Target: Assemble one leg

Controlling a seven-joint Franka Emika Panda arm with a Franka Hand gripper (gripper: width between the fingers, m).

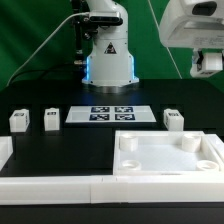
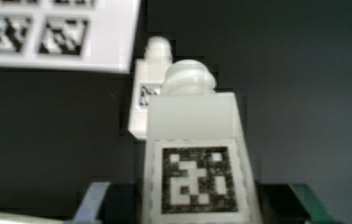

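In the wrist view a white leg (image 2: 194, 130) with a black-and-white tag on its face stands between my gripper's (image 2: 199, 205) two fingers, which sit close against its sides. In the exterior view the gripper (image 1: 206, 64) hangs high at the right, well above the table; the held leg is hard to make out there. Three more legs stand on the black table: two at the exterior view's left (image 1: 18, 120) (image 1: 50, 119) and one at the right (image 1: 173, 119). One of them shows behind the held leg in the wrist view (image 2: 152, 72).
The large white tray-like piece (image 1: 206, 156) with a raised rim lies at the front right. The marker board (image 1: 111, 114) lies in the middle before the robot base (image 1: 108, 55); it also shows in the wrist view (image 2: 48, 35). A white wall (image 1: 50, 186) runs along the front left.
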